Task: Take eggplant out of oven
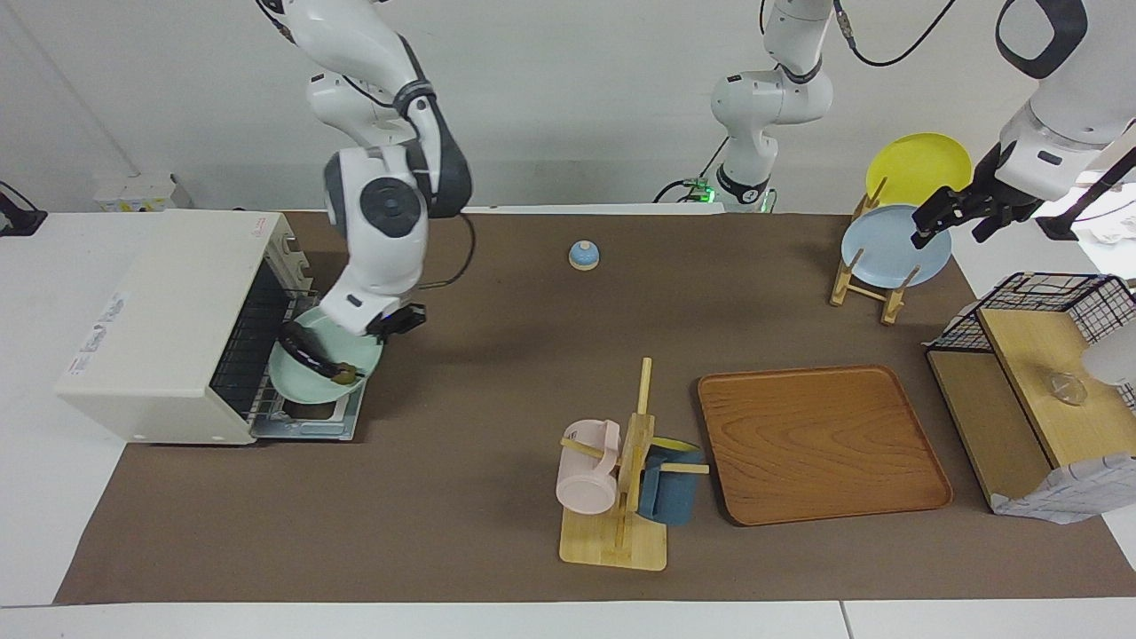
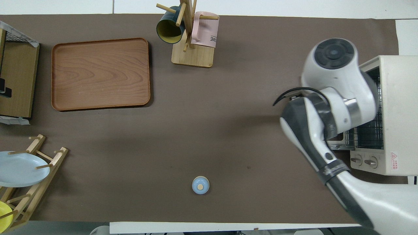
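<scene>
The cream-white oven [image 1: 169, 311] stands at the right arm's end of the table with its door [image 1: 311, 428] dropped open. A mint-green plate [image 1: 297, 383] sits at the oven's mouth, over the open door. The dark purple eggplant [image 1: 319, 357] lies across it. My right gripper [image 1: 395, 321] is at the plate's rim on the side nearer the robots and looks shut on it. In the overhead view the right arm [image 2: 329, 107] hides the plate and the eggplant in front of the oven [image 2: 395, 114]. My left gripper [image 1: 957, 222] waits open in the air near the wire basket.
A wooden tray [image 1: 821, 444] lies mid-table. Beside it is a mug stand [image 1: 621, 506] with a pink and a blue mug. A plate rack [image 1: 874, 275] with a blue and a yellow plate, a wire basket [image 1: 1056, 306] and a small blue bell [image 1: 583, 256] are also there.
</scene>
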Robot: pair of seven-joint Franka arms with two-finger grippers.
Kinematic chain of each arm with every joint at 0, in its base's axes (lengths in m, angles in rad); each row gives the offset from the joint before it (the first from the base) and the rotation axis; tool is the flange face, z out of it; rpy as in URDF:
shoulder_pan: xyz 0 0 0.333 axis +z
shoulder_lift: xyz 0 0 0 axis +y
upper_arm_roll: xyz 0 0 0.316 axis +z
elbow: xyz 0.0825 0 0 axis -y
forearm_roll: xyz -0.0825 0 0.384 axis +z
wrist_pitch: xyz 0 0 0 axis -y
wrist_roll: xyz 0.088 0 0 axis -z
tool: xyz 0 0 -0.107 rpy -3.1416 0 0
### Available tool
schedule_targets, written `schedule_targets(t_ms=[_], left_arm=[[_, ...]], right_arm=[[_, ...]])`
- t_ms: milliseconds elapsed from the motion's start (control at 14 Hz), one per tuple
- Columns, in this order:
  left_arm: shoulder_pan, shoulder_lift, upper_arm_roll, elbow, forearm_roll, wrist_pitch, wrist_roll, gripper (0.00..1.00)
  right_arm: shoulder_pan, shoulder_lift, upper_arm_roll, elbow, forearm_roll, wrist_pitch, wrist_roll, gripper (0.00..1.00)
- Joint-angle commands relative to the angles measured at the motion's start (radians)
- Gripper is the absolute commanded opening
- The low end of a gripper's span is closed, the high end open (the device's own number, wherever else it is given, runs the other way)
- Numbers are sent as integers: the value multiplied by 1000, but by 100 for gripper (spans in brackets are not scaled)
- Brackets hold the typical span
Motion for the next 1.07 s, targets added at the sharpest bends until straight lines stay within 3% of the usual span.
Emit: schedule_targets(t_ms=[0, 143, 286, 571, 643, 786, 929, 1000], left_arm=[[6, -25, -2, -28, -9, 3, -11, 100], [6, -26, -2, -28, -9, 3, -11, 100], [6, -26, -2, -28, -9, 3, -9, 100], [6, -25, -2, -28, -9, 3, -9, 100], [6, -25, -2, -28, -9, 3, -11, 100], [6, -31, -7, -34, -11, -28, -5, 100], [-30, -52, -26, -51, -15, -94, -37, 100], [-75, -103, -33, -154, -26, -44, -111, 100]], right_arm=[[193, 333, -5, 460, 89, -141, 246, 0], [269, 476, -2, 623, 123, -84, 411, 0], [304, 532, 18, 635, 129, 40, 515, 3], [310, 532, 18, 590, 122, 133, 548, 43], [295, 523, 20, 610, 120, 130, 534, 49], [194, 419, 7, 592, 125, 99, 371, 52], [48, 286, 10, 461, 134, 38, 173, 51], [-16, 213, 10, 352, 135, 38, 113, 48]])
